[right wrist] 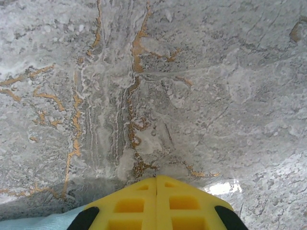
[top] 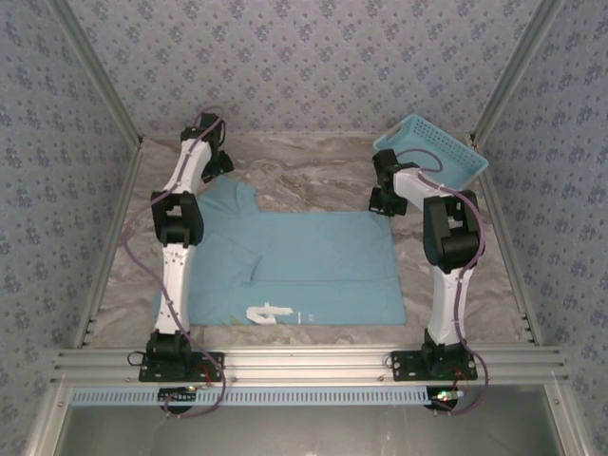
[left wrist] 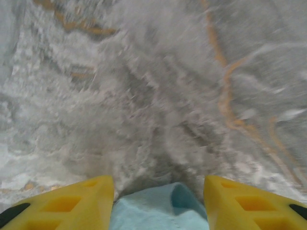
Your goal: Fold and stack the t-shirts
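T-shirt [top: 304, 271] spread flat on the table [top: 313, 171], ready for folding. At its far edge the left jaws stand open astride a cloth corner, apparently to pinch it; the right jaws are closed on the cloth's right corner.

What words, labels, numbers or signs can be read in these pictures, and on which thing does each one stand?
White print on the light sky-blue cotton t-shirt, near its front edge: too small and blurred to read.
Light-blue plastic lattice basket: no text can be seen.
Grey marbled table top: no text, only orange and white veins.
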Controlling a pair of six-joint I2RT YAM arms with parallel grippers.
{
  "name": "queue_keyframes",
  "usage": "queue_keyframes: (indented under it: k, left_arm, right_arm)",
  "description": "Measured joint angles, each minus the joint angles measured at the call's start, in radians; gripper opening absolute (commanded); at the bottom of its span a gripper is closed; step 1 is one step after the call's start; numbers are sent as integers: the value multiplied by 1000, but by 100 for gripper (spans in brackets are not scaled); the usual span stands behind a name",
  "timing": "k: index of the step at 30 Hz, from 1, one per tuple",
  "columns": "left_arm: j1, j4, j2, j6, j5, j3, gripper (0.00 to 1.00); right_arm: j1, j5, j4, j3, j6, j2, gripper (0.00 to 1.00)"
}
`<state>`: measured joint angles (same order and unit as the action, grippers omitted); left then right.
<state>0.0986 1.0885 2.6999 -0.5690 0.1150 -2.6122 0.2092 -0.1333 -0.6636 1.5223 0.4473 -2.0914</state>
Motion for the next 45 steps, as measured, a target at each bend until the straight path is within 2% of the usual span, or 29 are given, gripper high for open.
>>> queue_keyframes:
  k: [4, 9, 10, 18, 23, 32, 35, 40, 45]
  left_arm:
    - [4, 18, 5, -6, 10, -10, 33]
    - [6, 34, 5, -6, 10, -11, 2]
    - [8, 34, 5, -8, 7, -12, 0]
    - [18, 53, -5, 11, 22, -13, 0]
    - [23, 74, -108, 19, 28, 71, 0]
    - [27, 59, -492, 19, -8, 435, 0]
    - [23, 26, -618, 18, -39, 608, 0]
    - [4, 8, -788, 15, -77, 876, 0]
    - [-21, 3, -975, 3, -77, 1071, 0]
  right_arm:
    - [0, 7, 0, 0, 0, 0, 0]
    - [0, 14, 0, 0, 1, 0, 0]
    - [0, 15, 0, 0, 1, 0, 0]
    - [-11, 34, 2, -1, 0, 3, 0]
    - [-22, 52, 12, -7, -11, 31, 0]
    - [-32, 97, 33, -36, -23, 118, 0]
    - [-31, 114, 38, -56, -23, 144, 0]
    - [-31, 137, 38, -134, -21, 207, 0]
    - [-32, 142, 28, -230, -7, 298, 0]
